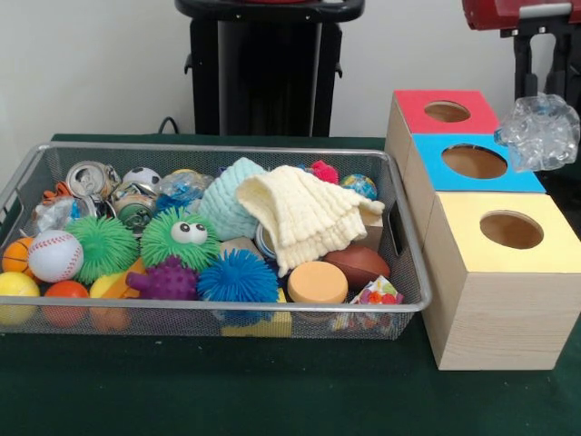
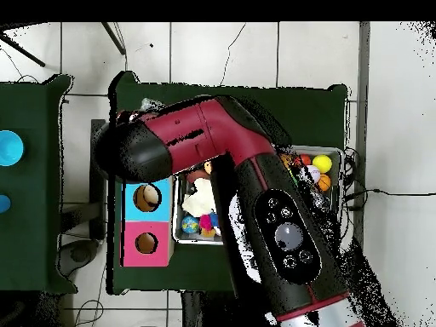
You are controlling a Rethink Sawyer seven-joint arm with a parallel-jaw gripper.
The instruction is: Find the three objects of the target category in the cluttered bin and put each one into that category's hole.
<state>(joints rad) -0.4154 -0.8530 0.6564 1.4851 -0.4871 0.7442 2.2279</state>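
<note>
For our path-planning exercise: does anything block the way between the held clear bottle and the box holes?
Nothing visible does. The clear bottle hangs in the gripper high up by the yellow box's end of the row.

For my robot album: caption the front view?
Crumpled clear bottle hangs by the row of boxes, beside the toy-filled bin.

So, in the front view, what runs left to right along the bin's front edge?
Yellow ball → orange ball → purple spiky toy → blue spiky ball → orange disc → bin corner.
</note>
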